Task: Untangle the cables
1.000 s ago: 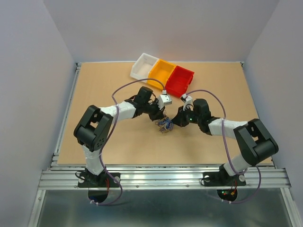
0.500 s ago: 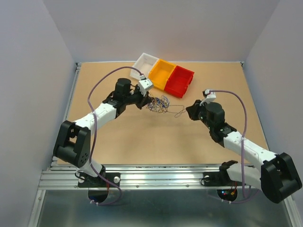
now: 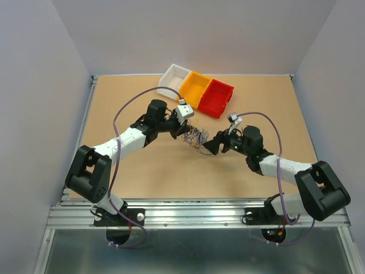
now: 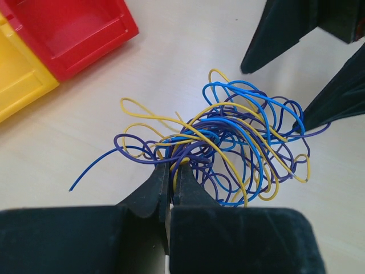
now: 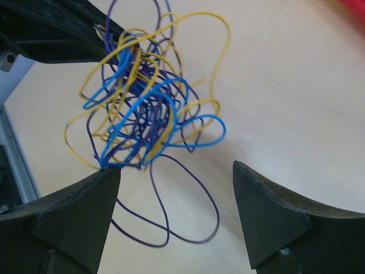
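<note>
Three bins stand in a row at the far side of the table (image 3: pixel 114 114): a white bin (image 3: pixel 174 79), a yellow bin (image 3: pixel 195 89) and a red bin (image 3: pixel 217 96), touching side to side. From above, their insides are too small to judge. My left wrist camera shows the red bin's floor as plain red, and the frame edge cuts off the yellow bin. The cables (image 3: pixel 195 137) lie outside the bins, nearer me, between my two grippers.

My left gripper (image 4: pixel 172 171) is pinched tight on a few strands at the edge of the tangle; the fingers hide which strands. My right gripper (image 5: pixel 177 171) stands wide apart and holds nothing. One fingertip (image 5: pixel 108 177) touches the clump's edge, and a purple loop (image 5: pixel 215 225) hangs in the gap between the jaws. I cannot tell whether the clump rests on the table or hangs just above it.

The cables are hair-thin wires, blue, purple and yellow, wound into one loose ball of overlapping loops. One blue end (image 4: pixel 91 170) sticks out free of the ball.
</note>
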Action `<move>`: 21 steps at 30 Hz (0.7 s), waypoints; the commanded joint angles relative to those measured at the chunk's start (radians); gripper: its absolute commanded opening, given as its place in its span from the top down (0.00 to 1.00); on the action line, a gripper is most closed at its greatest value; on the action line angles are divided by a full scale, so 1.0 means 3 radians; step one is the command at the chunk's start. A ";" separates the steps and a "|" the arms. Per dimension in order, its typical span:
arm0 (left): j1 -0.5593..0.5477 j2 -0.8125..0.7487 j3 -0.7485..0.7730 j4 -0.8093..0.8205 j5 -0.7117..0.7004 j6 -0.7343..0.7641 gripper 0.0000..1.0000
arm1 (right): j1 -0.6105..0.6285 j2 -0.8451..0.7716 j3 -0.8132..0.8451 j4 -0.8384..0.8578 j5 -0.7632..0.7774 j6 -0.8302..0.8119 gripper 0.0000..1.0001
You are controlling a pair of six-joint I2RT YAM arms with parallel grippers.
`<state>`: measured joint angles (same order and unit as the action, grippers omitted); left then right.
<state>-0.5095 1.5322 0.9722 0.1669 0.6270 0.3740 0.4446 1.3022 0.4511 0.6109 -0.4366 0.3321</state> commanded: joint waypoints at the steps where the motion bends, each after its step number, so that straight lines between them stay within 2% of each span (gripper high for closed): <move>1: -0.0163 -0.0158 -0.0050 0.0022 -0.0034 0.0149 1.00 | 0.0118 0.0133 0.0163 0.0648 -0.0447 0.0033 0.16; 3: -0.0224 -0.0168 -0.0050 -0.0024 -0.0065 0.0195 1.00 | 0.0200 0.0189 0.0204 0.0648 -0.0391 0.0038 0.17; 5: -0.0255 -0.0193 -0.0060 -0.0030 -0.0070 0.0205 1.00 | 0.0216 0.0317 0.0281 0.0638 -0.0319 0.0049 0.23; 7: -0.0275 -0.0234 -0.0081 -0.0030 -0.0075 0.0210 1.00 | 0.0221 0.0450 0.0377 0.0587 -0.0294 0.0059 0.47; 8: -0.0276 -0.0250 -0.0081 -0.0035 -0.0065 0.0205 1.00 | 0.0221 0.0466 0.0424 0.0526 -0.0253 0.0064 0.70; 10: -0.0250 -0.0265 -0.0060 -0.0025 -0.0227 0.0104 0.97 | 0.0226 0.0451 0.0490 0.0205 0.0037 0.0044 0.90; 13: -0.0118 -0.0275 -0.0019 0.0052 -0.0423 -0.0050 0.96 | 0.0221 0.0216 0.0445 -0.0174 0.0569 0.0064 0.97; 14: 0.0015 -0.0285 -0.0019 0.0083 -0.0489 -0.0106 0.96 | 0.0221 0.0139 0.0419 -0.0276 0.0981 0.0079 0.99; 17: 0.0205 -0.0331 -0.0050 0.0251 -0.0861 -0.0326 0.94 | 0.0221 -0.0279 0.0322 -0.0675 0.1662 0.0135 0.99; 21: 0.0414 -0.0383 -0.0101 0.0415 -0.1444 -0.0485 0.94 | 0.0221 -0.0827 0.0143 -0.0993 0.2170 0.0202 1.00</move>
<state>-0.5106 1.4853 0.9558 0.2253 0.5442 0.2646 0.5510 1.1763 0.5407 0.4763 -0.1192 0.3870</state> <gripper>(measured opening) 0.060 0.054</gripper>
